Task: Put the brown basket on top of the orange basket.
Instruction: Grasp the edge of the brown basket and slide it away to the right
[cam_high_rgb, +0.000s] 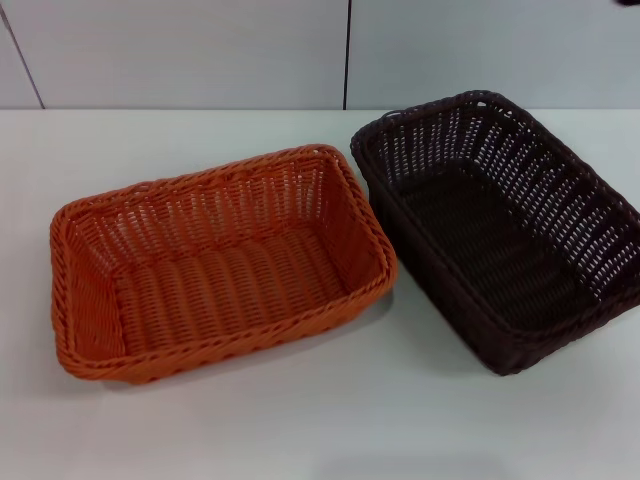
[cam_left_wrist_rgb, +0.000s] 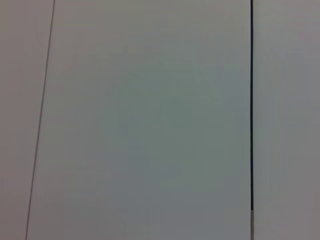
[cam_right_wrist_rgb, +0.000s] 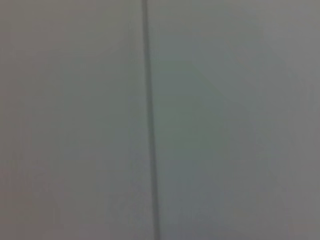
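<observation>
The brown basket (cam_high_rgb: 505, 225) sits on the right of the white counter (cam_high_rgb: 330, 420), running from the far middle toward the near right edge. The orange basket (cam_high_rgb: 215, 260) lies to its left. Their nearest corners are just beside each other, and whether they touch cannot be told. Both are empty and upright.

The brown basket looks light and fairly stiff, being woven plastic wicker with open-weave sloping sides, so it should lift without sagging. The braided rim is the likely place to take hold: thick, ridged, not slippery, and free all round. A pinch on the middle of a long side would probably tip it least. The two look alike in size, so it may nest rather than perch.

Count: one brown basket, one orange basket.

Neither claw appears in any view, so whether either is wide or narrow cannot be told; both wrist views show only pale panels with a seam.
</observation>
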